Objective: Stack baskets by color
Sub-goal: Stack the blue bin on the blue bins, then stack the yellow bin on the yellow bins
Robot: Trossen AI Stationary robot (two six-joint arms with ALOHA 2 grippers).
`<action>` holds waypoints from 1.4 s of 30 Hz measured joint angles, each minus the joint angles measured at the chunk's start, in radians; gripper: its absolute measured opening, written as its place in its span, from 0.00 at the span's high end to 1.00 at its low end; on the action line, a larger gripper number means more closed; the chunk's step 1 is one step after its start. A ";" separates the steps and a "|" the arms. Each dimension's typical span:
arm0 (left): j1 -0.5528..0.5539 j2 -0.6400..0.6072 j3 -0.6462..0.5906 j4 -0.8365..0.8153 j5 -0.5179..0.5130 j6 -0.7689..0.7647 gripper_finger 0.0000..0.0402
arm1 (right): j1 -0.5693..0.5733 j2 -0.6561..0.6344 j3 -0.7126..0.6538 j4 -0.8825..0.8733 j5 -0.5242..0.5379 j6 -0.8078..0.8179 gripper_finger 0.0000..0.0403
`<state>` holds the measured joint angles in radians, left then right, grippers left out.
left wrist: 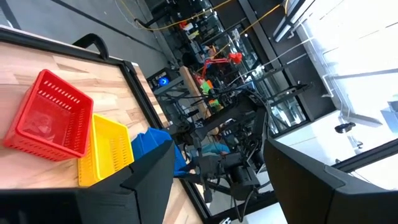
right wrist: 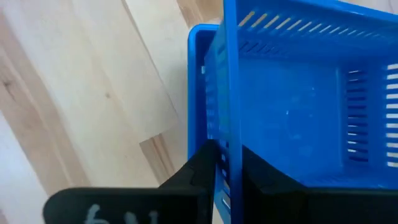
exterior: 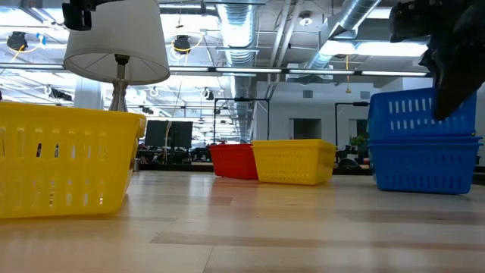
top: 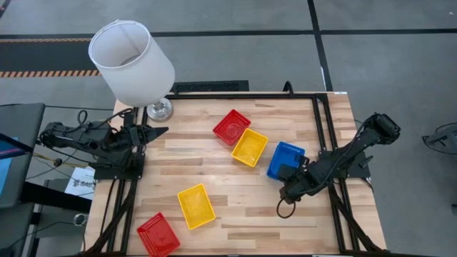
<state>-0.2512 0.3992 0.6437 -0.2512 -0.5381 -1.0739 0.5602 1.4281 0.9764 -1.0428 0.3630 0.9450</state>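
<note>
So far only blue mesh plastic baskets are stacked by the table's right edge, right pincer gripping the upper basket's wall; red and yellow remain scattered.

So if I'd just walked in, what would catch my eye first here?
Probably the big white lampshade looming over the table's far left corner, beside the idle, open left gripper. Then the bright baskets scattered on the wood: a red basket touching a yellow basket mid-table. At the right, the right gripper pinches the wall of a blue basket nested in another.
</note>
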 joint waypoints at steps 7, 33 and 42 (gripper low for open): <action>0.001 0.000 0.000 -0.006 0.001 -0.001 0.42 | 0.000 0.000 0.000 0.001 0.000 -0.005 0.86; 0.000 0.000 0.000 -0.010 0.007 0.001 0.42 | -0.050 -0.007 0.022 -0.015 -0.060 -0.043 0.58; 0.000 0.000 0.000 -0.013 0.015 0.015 0.42 | -0.073 -0.022 0.130 -0.009 0.063 -0.102 0.60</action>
<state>-0.2508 0.3992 0.6437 -0.2642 -0.5234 -1.0588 0.4874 1.4064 1.1069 -1.0516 0.4257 0.8434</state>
